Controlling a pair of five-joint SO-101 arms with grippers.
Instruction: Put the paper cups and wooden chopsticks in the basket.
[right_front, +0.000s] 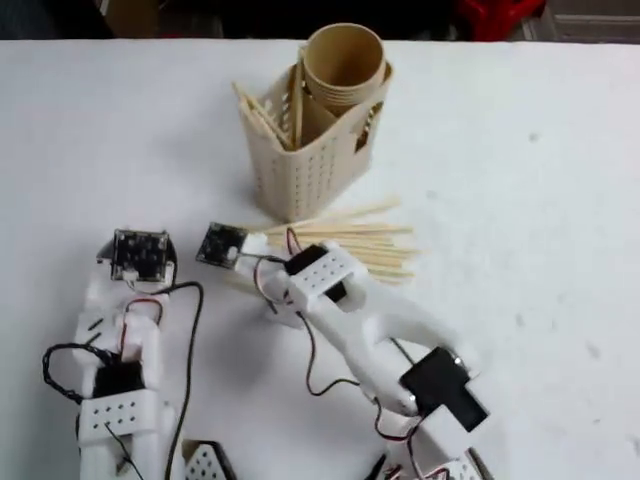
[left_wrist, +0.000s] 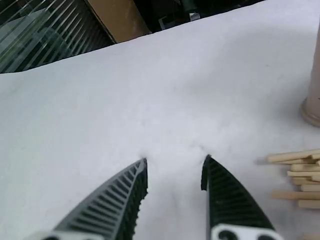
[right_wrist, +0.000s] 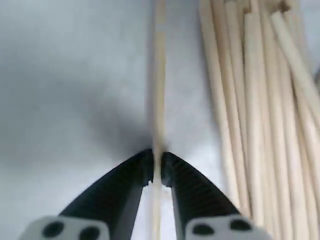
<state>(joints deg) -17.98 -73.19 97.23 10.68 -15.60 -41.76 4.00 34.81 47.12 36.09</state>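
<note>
A white table (right_front: 540, 160) fills most of the scene. Beyond its far edge, toward the left corner, stands a brown cardboard box (left_wrist: 117, 17), with a dark slatted panel (left_wrist: 45, 35) beside it. Past the far edge toward the right corner sits a red thing (right_front: 500, 12), with a grey thing (right_front: 590, 20) just beside it.

A white table (right_front: 560, 150) is filling the scene, its plain top stretching back to a dark far edge. A cream perforated basket (right_front: 310, 165) is standing upright on it, toward the far middle. Just in front of the basket, a loose pile of wooden chopsticks (right_front: 375, 245) is lying flat on the surface, the sticks running roughly side by side and fanning slightly. A single chopstick (right_wrist: 159, 65) is sitting a little apart from the pile and running alongside it; whether it is resting on the surface cannot be told. Nearer the front, a black cable (right_front: 190, 340) is trailing across the tabletop.
</note>
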